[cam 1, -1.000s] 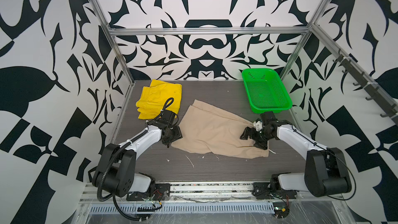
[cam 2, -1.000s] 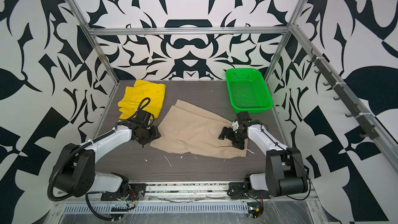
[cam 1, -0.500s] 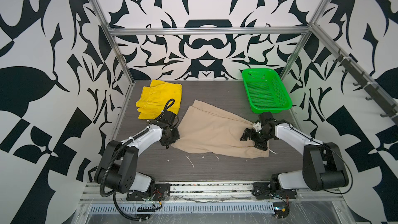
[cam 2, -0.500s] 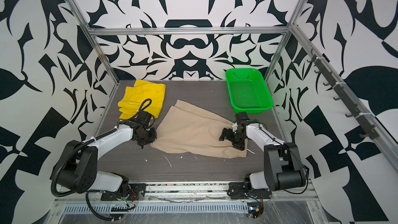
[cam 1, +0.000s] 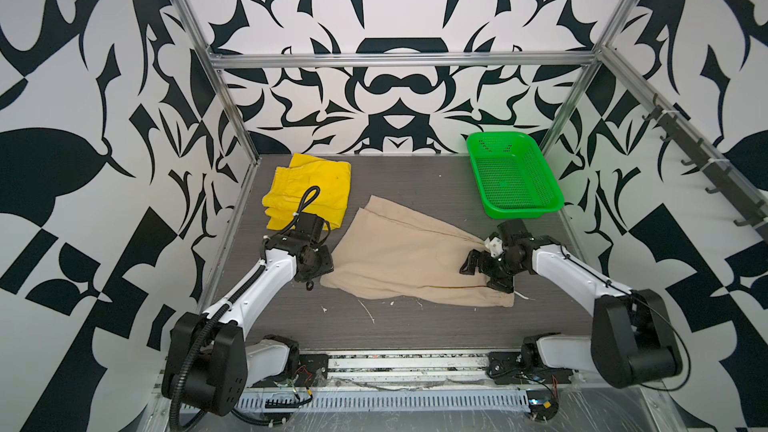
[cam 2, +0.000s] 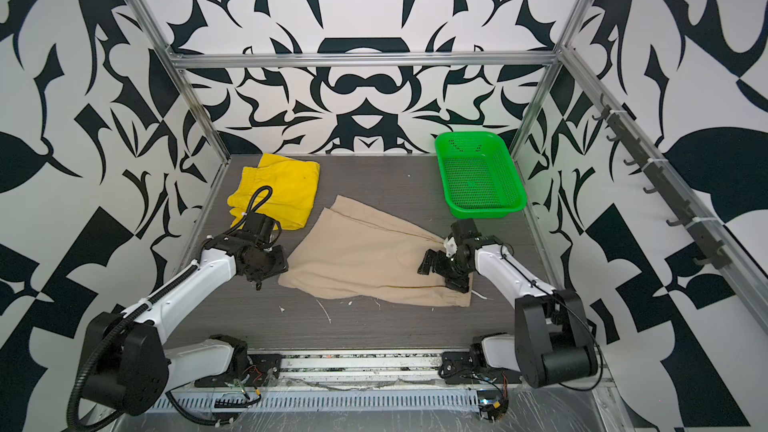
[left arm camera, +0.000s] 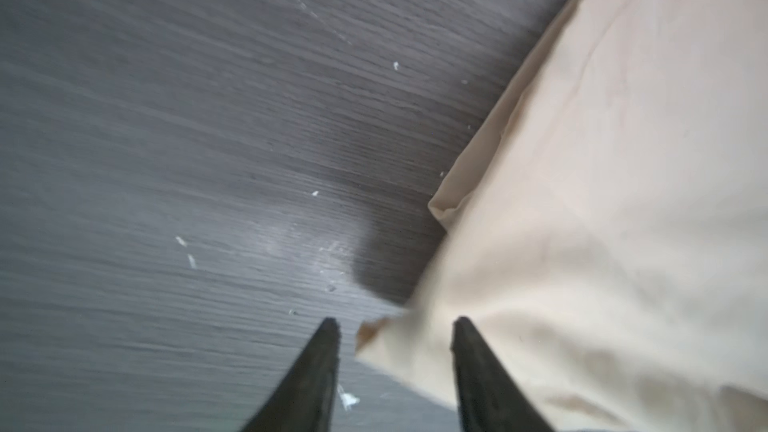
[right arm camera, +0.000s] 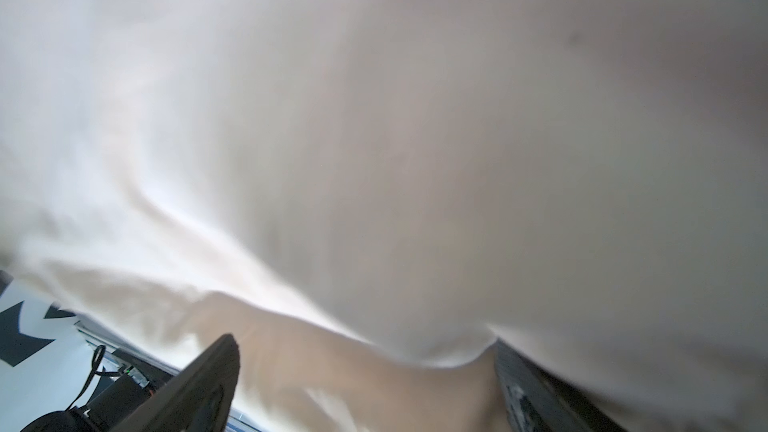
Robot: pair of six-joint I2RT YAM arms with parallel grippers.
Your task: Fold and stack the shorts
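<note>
The beige shorts (cam 1: 399, 255) (cam 2: 365, 259) lie spread flat across the middle of the table. Their waistband end is at the right. The yellow shorts (cam 1: 320, 184) (cam 2: 286, 184) lie folded at the back left. My left gripper (cam 1: 322, 268) (cam 2: 280, 270) is low at the beige shorts' near left corner. In the left wrist view the left gripper (left arm camera: 395, 322) is open, with that cloth corner (left arm camera: 374, 334) between its tips. My right gripper (cam 1: 484, 274) (cam 2: 442, 274) is wide open over the waistband end. Beige cloth (right arm camera: 374, 160) fills the right wrist view and lies between the spread fingers (right arm camera: 216, 384).
A green perforated basket (cam 1: 523, 211) (cam 2: 482, 211) stands at the back right, just behind the right arm. Small white scraps (cam 1: 368, 311) dot the dark table near the front. Metal frame posts and patterned walls close in both sides.
The left gripper has shifted slightly at the beige shorts' left corner, and the cloth edge there has moved a little. The right gripper holds the same place, wide open.
</note>
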